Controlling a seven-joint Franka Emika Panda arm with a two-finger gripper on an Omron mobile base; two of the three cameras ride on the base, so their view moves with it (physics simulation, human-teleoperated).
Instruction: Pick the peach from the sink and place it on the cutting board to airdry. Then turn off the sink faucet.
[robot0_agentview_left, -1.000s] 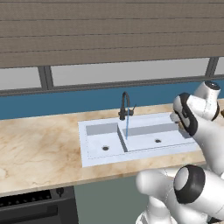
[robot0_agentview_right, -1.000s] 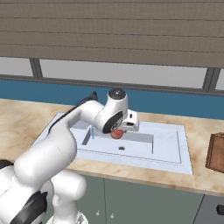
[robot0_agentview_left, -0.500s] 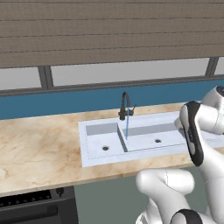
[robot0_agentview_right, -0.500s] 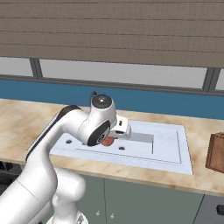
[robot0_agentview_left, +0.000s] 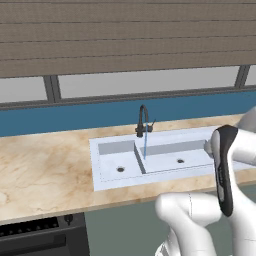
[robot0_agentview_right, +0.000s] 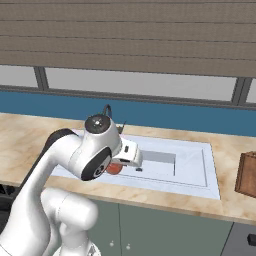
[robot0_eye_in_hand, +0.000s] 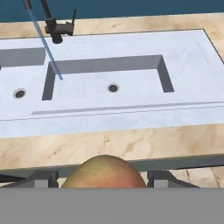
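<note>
The orange-red peach (robot0_eye_in_hand: 104, 173) sits between my two fingertips, and my gripper (robot0_eye_in_hand: 104, 180) is shut on it. In the right base view the peach (robot0_agentview_right: 114, 169) shows under my hand, above the counter's front strip just before the white double-basin sink (robot0_agentview_right: 210, 172). Both basins of the sink (robot0_eye_in_hand: 109, 122) lie ahead of the hand, each with a dark drain. The black gooseneck faucet (robot0_eye_in_hand: 54, 26) stands at the sink's back, with a thin blue stream of water (robot0_eye_in_hand: 43, 43) running from it. The faucet (robot0_agentview_left: 143, 120) and sink (robot0_agentview_left: 100, 180) also show in the left base view.
A brown wooden cutting board (robot0_agentview_right: 247, 175) stands on the marble counter (robot0_agentview_right: 235, 202) right of the sink. A blue backsplash and window run behind the faucet. A dark oven front (robot0_agentview_left: 35, 235) sits below the counter at left.
The hand with the peach has drawn back from over the basin toward the counter's front edge, and the arm's elbow has swung lower and nearer the cameras.
</note>
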